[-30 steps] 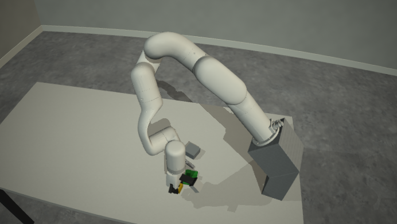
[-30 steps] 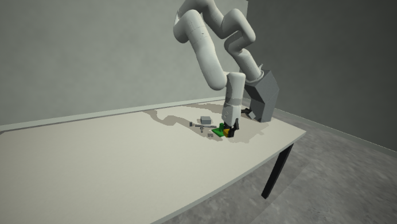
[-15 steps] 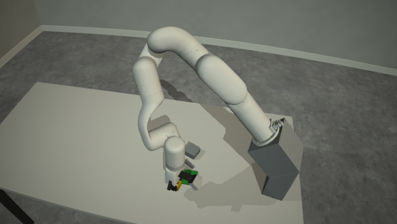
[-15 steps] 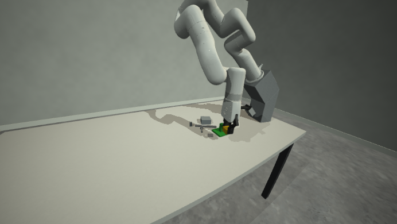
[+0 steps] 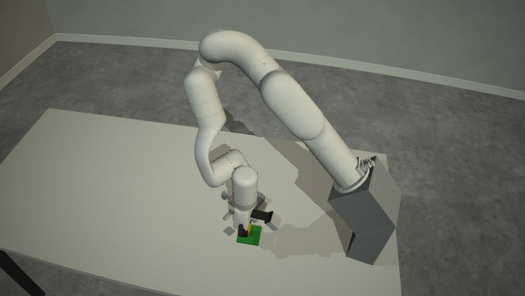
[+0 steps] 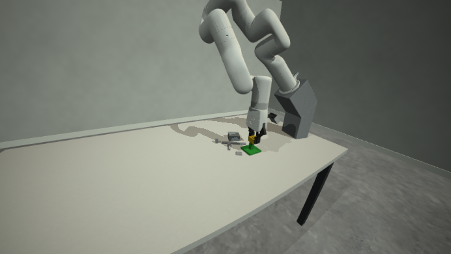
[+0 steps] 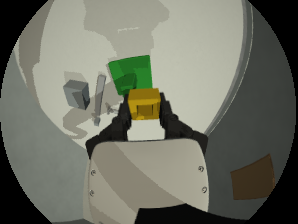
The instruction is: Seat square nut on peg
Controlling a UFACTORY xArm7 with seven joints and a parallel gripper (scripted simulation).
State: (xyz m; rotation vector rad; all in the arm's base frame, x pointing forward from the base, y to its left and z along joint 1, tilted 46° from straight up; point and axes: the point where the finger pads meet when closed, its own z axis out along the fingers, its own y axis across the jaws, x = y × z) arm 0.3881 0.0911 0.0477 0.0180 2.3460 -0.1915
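My gripper (image 5: 244, 228) points straight down and is shut on the yellow square nut (image 5: 249, 227). It holds the nut a little above the green square base (image 5: 249, 236). In the exterior view, the nut (image 6: 251, 139) hangs just over the short green peg (image 6: 250, 146), which stands on the base (image 6: 251, 150). In the wrist view, the nut (image 7: 144, 104) sits between the two black fingers, and the green base (image 7: 132, 74) lies just beyond it. The nut hides the top of the peg, so I cannot tell whether they touch.
A grey block (image 6: 233, 135), a thin grey rod (image 6: 233, 142) and small grey pieces (image 6: 238, 153) lie just left of the base. They also show in the wrist view (image 7: 79, 94). The arm's dark grey pedestal (image 5: 364, 212) stands at the table's right end.
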